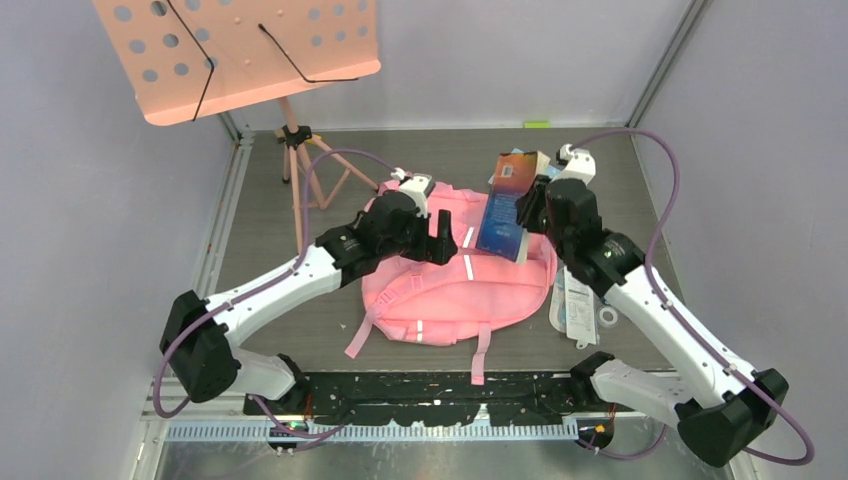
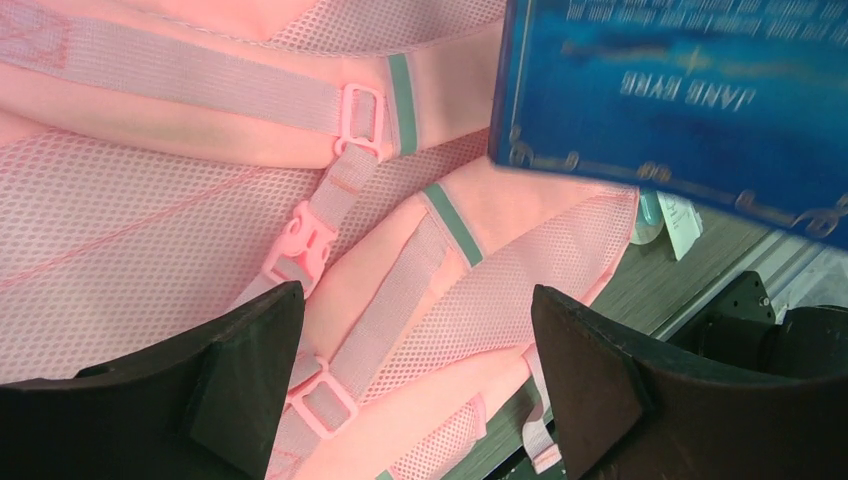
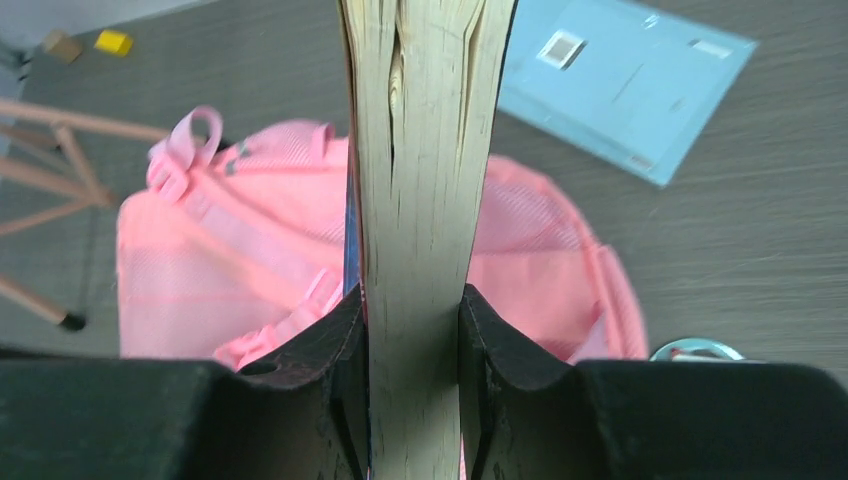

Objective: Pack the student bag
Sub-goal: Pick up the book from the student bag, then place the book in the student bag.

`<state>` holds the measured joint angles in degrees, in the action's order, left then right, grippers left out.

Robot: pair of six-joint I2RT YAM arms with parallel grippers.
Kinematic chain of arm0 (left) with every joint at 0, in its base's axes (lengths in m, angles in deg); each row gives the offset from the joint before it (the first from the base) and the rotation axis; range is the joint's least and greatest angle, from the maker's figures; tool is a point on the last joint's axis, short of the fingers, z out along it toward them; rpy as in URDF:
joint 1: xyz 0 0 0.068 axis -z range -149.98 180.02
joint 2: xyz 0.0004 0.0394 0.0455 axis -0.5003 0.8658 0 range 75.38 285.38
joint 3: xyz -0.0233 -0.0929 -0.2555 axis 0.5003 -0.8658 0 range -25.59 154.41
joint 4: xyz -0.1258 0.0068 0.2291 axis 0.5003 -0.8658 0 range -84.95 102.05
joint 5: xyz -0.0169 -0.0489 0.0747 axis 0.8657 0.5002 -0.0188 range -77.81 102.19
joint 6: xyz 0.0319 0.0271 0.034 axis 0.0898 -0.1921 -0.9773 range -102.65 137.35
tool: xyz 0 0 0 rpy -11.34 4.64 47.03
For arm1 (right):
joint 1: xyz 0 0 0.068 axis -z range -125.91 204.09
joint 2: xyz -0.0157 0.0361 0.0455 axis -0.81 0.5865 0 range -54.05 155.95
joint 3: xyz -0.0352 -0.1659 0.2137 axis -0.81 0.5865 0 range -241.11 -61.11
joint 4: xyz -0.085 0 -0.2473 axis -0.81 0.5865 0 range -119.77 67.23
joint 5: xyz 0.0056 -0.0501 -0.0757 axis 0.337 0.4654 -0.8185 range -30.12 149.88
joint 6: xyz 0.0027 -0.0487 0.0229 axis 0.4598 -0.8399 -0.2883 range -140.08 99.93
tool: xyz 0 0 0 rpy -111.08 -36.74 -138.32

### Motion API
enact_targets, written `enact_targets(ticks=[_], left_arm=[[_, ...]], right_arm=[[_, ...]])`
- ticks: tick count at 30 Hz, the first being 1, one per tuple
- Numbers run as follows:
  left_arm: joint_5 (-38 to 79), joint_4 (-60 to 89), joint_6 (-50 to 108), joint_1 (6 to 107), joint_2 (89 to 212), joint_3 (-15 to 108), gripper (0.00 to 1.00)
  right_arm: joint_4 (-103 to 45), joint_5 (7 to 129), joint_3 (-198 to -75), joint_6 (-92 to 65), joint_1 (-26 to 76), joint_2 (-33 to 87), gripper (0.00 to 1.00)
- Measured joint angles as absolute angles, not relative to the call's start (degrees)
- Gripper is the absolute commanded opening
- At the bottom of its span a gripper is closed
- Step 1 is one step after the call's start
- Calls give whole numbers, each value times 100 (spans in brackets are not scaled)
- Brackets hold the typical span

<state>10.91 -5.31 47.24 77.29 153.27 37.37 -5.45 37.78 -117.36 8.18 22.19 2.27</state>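
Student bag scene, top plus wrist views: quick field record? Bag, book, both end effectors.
student bag: flat on table, strap side up
blue book: held over the bag, page edge facing right wrist camera
right end effector: shut on blue book
left end effector: open, empty, above the bag
bag opening: not visible
light-blue booklet: lying on table, off the bag

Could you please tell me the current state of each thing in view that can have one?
student bag: lying flat on the table, strap side up, no opening visible.
blue book: closed, held off the table above the bag.
right gripper: shut on the blue book.
left gripper: open, empty, over the bag.
light blue booklet: closed, flat on the table.
music stand: upright on its tripod.
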Motion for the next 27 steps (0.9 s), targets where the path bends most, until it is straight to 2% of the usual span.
enact_targets(ticks=[5, 12, 19, 24, 27], left_arm=[[897, -361, 4825, 8111, 15736, 3850, 87], [777, 56, 5041, 8714, 17095, 4810, 86], [864, 483, 5345, 8968, 18483, 5977, 86], [838, 441, 5443, 9064, 19307, 6858, 86], [659, 238, 5437, 9114, 19670, 7337, 77]], right_arm=[[5, 3541, -12790, 383, 2840, 915, 0], [847, 2619, -14064, -264, 3419, 1787, 0], [1234, 1642, -14215, -658, 3544, 1870, 0], [1422, 1419, -14211, -715, 3616, 1827, 0], [1472, 1439, -14169, -708, 3627, 1667, 0]])
